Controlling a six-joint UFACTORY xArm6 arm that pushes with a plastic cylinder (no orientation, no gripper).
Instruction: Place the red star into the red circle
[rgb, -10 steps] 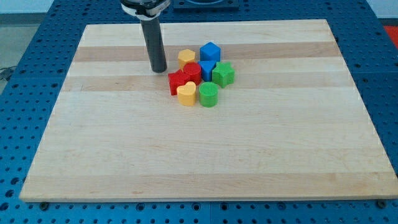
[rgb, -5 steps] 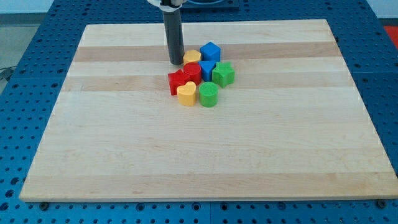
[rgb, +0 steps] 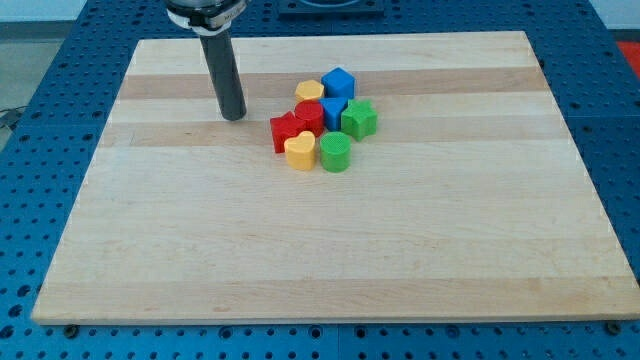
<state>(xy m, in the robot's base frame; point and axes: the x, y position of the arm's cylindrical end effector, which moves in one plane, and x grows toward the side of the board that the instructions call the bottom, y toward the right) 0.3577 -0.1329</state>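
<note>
Red star (rgb: 283, 132) is seen at the left edge of a tight cluster of blocks, a little above the middle of the counter (rgb: 320, 250). It touches the red circle (rgb: 309, 117), which sits just to its upper right, and the yellow heart (rgb: 299, 151), which lies just below it. The tip (rgb: 233, 116) rests on the counter to the view's left of the cluster, near the star but apart from it, with bare wood between them; it is at about the height of the red circle. No gripper is fitted: the arm ends in a plain dark rod, so nothing is clamped or held.

Above the red circle a yellow block (rgb: 308, 91) is placed, its shape hard to make out. A blue cube (rgb: 338, 82) stands at the cluster's top, and a second blue block (rgb: 334, 108) is wedged just below it, right of the red circle. A green star (rgb: 359, 119) forms the right edge, and a green cylinder (rgb: 336, 152) sits beside the yellow heart.
</note>
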